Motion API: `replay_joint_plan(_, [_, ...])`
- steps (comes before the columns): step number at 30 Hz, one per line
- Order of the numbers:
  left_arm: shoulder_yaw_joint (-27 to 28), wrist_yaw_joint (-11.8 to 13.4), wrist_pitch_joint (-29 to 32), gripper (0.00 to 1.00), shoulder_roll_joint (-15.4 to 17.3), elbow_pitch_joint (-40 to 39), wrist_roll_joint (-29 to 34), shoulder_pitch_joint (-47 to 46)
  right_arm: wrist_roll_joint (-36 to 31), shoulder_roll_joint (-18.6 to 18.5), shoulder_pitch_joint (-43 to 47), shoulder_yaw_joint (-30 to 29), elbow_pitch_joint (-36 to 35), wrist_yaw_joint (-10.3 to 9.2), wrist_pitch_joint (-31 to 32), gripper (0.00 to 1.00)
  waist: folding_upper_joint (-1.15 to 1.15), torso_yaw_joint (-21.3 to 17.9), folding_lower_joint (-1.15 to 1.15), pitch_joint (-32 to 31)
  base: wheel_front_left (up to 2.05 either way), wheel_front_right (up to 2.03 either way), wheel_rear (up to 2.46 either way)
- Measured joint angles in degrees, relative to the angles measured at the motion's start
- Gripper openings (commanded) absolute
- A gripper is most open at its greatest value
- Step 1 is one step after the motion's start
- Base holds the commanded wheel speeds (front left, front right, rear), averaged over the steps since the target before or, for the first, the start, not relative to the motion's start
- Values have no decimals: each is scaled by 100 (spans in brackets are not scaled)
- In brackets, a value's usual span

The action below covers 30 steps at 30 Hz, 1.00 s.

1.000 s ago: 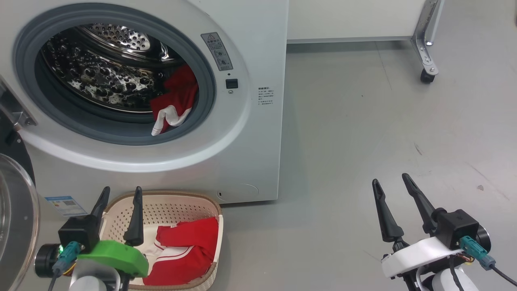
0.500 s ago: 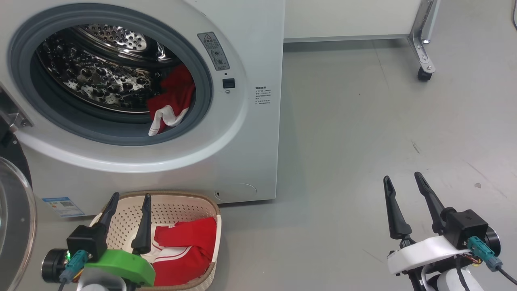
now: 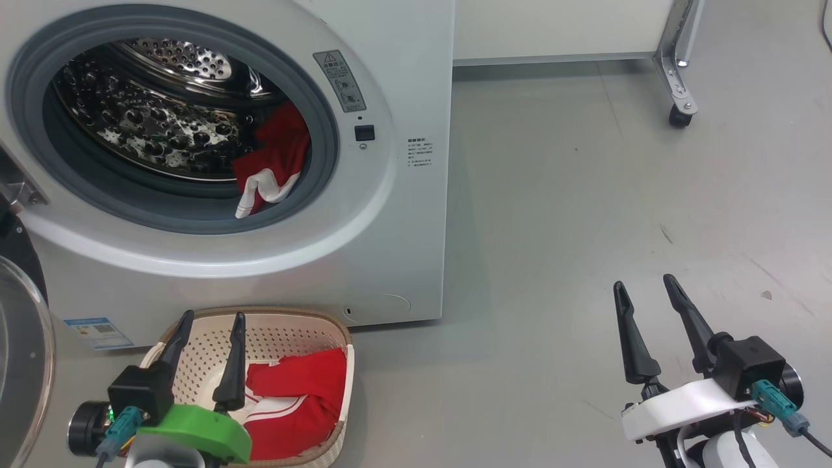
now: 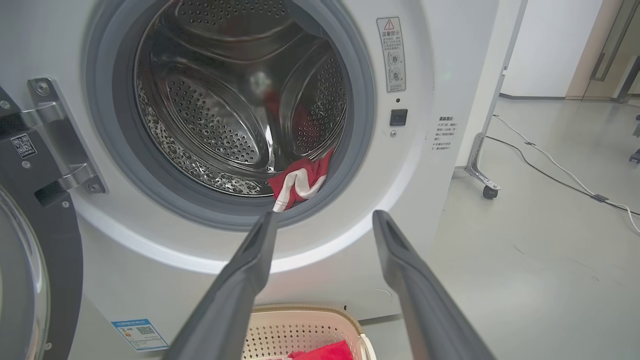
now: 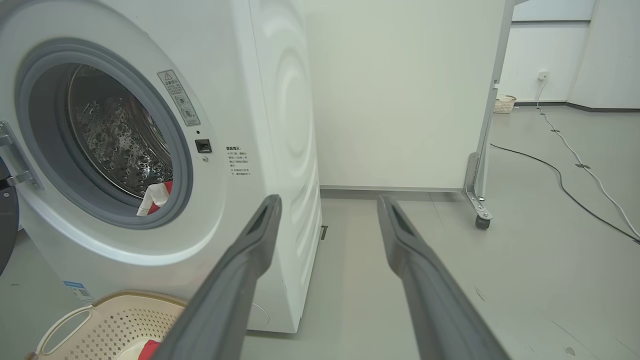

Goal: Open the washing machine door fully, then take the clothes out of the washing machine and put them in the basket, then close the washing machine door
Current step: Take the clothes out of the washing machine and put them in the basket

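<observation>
- The washing machine (image 3: 416,78) stood at the left and took most of the head view. Its round opening was uncovered and the steel drum (image 3: 143,130) could be seen inside.
- The door (image 3: 19,351) was swung out to the left side, so the first step, opening it fully, looked done.
- The basket (image 3: 338,331) stood on the floor (image 3: 585,195) just in front of the machine, under the opening.
- One red garment with white stripes (image 3: 305,396) lay inside the basket, in its right half.
- A second red garment with white trim (image 3: 276,162) lay at the right side of the drum, and a white end of it hung on the grey rubber ring. I judged therefore that the step in hand was the taking out of the clothes, about half done.
- The left fingers (image 3: 232,364) were spread wide and held nothing. They hovered over the basket's left half and pointed up toward the opening; the garment in the drum was above them and a little to the right, well apart.
- The right fingers (image 3: 629,338) were also spread wide and empty, over bare floor far to the right of the machine.
- The next move probably called for a reach up and into the drum, over the ring, to close on the bunched red cloth.
</observation>
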Motion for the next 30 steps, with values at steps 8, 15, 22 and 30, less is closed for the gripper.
replay_joint_plan(8, [-21, 1, 0, 100, 0, -45, -1, 60, 27, 0, 5, 13, -16, 0, 3, 100, 0, -7, 0, 0, 0, 0, 0])
replay_joint_plan(15, [-24, 7, 0, 100, 0, -115, -8, 87, 34, 0, 18, 27, -37, 0, 46, 100, 0, -8, 0, 11, 0, 0, 0])
replay_joint_plan(22, [-35, 9, 0, 100, 0, -149, -8, 92, 34, 0, 19, 37, -54, 0, 46, 100, 0, -10, 0, 33, 0, 0, 0])
replay_joint_plan(30, [-46, 59, 0, 100, 0, -178, -16, 94, 34, -4, 21, 40, -65, 0, 52, 100, 0, -13, 0, 60, 0, 0, 0])
